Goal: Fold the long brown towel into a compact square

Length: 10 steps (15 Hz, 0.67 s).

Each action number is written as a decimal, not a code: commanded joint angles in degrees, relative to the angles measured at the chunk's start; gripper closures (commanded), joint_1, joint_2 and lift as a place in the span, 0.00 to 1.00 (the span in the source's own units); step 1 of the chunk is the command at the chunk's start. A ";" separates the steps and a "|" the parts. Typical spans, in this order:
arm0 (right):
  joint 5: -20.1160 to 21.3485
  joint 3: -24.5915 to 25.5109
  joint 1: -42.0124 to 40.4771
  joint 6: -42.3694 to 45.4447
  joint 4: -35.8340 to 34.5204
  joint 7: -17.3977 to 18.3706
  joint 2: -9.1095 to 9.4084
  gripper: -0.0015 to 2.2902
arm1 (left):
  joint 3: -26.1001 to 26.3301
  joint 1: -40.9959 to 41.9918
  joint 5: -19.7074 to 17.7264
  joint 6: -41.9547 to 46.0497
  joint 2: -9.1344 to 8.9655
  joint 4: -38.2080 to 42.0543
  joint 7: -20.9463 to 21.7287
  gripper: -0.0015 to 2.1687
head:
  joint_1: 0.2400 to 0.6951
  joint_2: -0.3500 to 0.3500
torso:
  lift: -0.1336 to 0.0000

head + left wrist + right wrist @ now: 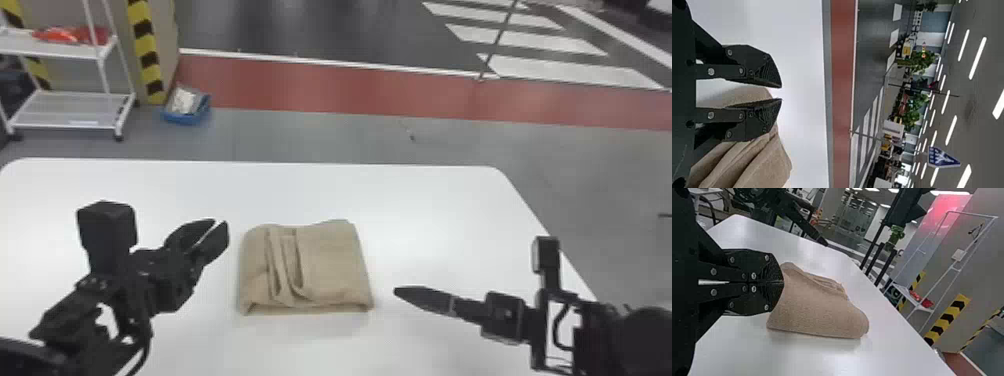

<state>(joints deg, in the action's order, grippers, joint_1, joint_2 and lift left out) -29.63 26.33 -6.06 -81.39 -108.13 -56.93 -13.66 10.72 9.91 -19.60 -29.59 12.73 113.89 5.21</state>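
Note:
The brown towel (pixel 335 265) lies on the white table as a thick, roughly square bundle, with upright creases left of its middle. My left gripper (pixel 220 229) stands open above the table, off the towel's left side; nothing is between its fingers. In the left wrist view a gap separates the tips of the left gripper (pixel 781 93), with the towel (pixel 764 164) beyond them. To the towel's right, a little apart from it, is my right gripper (pixel 397 291). The right wrist view has the right gripper (pixel 782 282) shut, and the towel (pixel 817 309) past its tips.
The white table (pixel 425 200) has rounded far corners. On the floor beyond it stand a white rack (pixel 70 107) with red items on its shelf and a blue bin (pixel 187 115), near a black-and-yellow striped post (pixel 146 55).

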 commanded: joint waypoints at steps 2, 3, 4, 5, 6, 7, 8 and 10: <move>7.75 -5.15 -0.35 1.44 0.02 -0.20 1.44 0.86 | -2.54 1.51 -2.37 3.44 0.01 -0.42 -0.11 0.08 | 1.00 0.29 | 0.07; 10.56 -6.81 0.00 1.80 0.02 -0.02 1.53 0.86 | -2.54 1.69 -2.99 4.67 0.01 -0.51 -0.11 0.06 | 1.00 0.32 | 0.07; 12.41 -8.05 0.44 1.62 0.02 0.42 1.53 0.86 | -2.54 2.04 -2.99 5.73 0.01 -0.60 -0.11 0.06 | 1.00 0.34 | 0.07; 14.43 -8.84 0.96 1.09 0.02 0.68 1.70 0.86 | -2.46 2.13 -2.90 6.25 0.01 -0.68 -0.11 0.06 | 1.00 0.36 | 0.07; 16.28 -9.36 1.05 0.92 0.02 0.86 2.58 0.86 | -2.46 2.22 -2.99 6.25 0.01 -0.77 -0.02 0.06 | 1.00 0.36 | 0.07; 16.89 -9.54 1.76 1.09 0.02 1.12 2.76 0.86 | -2.46 2.30 -3.07 6.43 0.19 -0.77 0.15 0.06 | 1.00 0.36 | 0.07; 17.07 -9.63 2.90 1.09 0.11 2.18 2.76 0.86 | -2.46 2.39 -3.16 6.43 0.36 -0.60 0.24 0.06 | 1.00 0.37 | 0.07; 16.54 -10.42 4.48 2.15 0.99 4.20 2.85 0.86 | -2.54 3.01 -3.34 6.43 0.54 -0.07 0.50 0.06 | 1.00 0.37 | 0.07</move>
<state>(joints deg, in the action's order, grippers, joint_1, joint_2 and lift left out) -12.83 16.41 -2.85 -79.96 -107.82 -53.31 -10.90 8.26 12.55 -22.82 -23.18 13.14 113.48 5.63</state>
